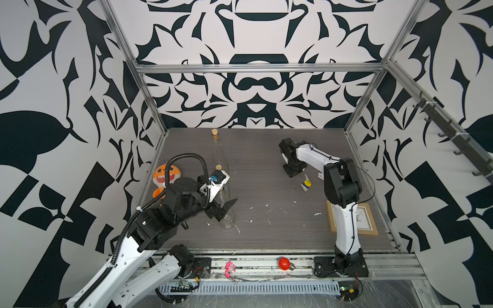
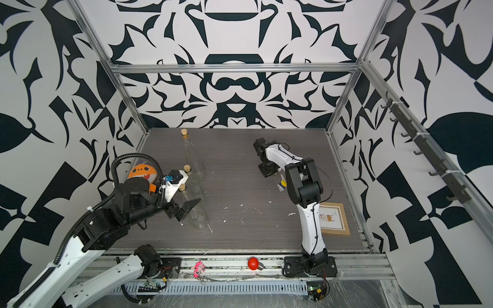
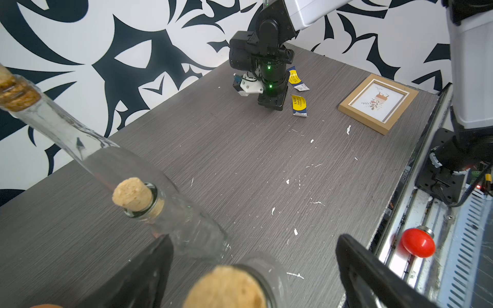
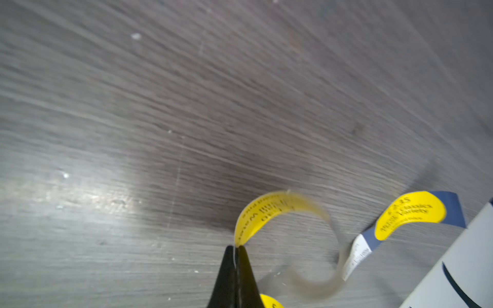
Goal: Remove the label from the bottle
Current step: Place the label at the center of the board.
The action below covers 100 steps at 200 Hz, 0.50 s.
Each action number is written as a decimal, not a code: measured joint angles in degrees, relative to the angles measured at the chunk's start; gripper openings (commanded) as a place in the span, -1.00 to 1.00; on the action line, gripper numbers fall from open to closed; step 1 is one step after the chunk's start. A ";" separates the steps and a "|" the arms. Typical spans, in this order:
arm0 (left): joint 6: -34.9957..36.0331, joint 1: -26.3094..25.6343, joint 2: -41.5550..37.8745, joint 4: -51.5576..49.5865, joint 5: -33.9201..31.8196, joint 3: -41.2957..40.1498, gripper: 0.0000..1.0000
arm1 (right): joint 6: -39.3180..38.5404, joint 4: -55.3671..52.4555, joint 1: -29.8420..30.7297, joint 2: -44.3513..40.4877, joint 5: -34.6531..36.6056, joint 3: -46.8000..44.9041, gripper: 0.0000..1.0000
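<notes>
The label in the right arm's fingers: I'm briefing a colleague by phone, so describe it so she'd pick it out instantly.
On the grey table, find the right gripper, tip down right of centre. The label is the yellow printed strip pinched by one end between its shut fingers, curling into a loop. The neighbouring label lies loose and carries blue and white.

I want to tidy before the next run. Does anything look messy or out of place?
White scraps litter the table. The right pincer pinches a curled label, and a loose label lies beside it. A red bulb sits on the front rail, off the table.
</notes>
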 measured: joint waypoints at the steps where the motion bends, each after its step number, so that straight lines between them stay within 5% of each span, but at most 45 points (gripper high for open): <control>1: 0.00 0.00 -0.02 0.02 0.00 0.00 0.99 | -0.02 -0.02 0.00 0.04 -0.04 0.02 -0.82; 38: -0.22 0.00 -1.03 -0.11 -0.31 0.07 0.98 | -0.11 -0.33 0.00 1.44 -3.56 1.33 -0.49; 100: -0.20 0.00 -1.25 -0.28 -1.36 0.11 0.99 | -0.31 -0.44 -0.09 1.40 -8.17 1.95 -0.23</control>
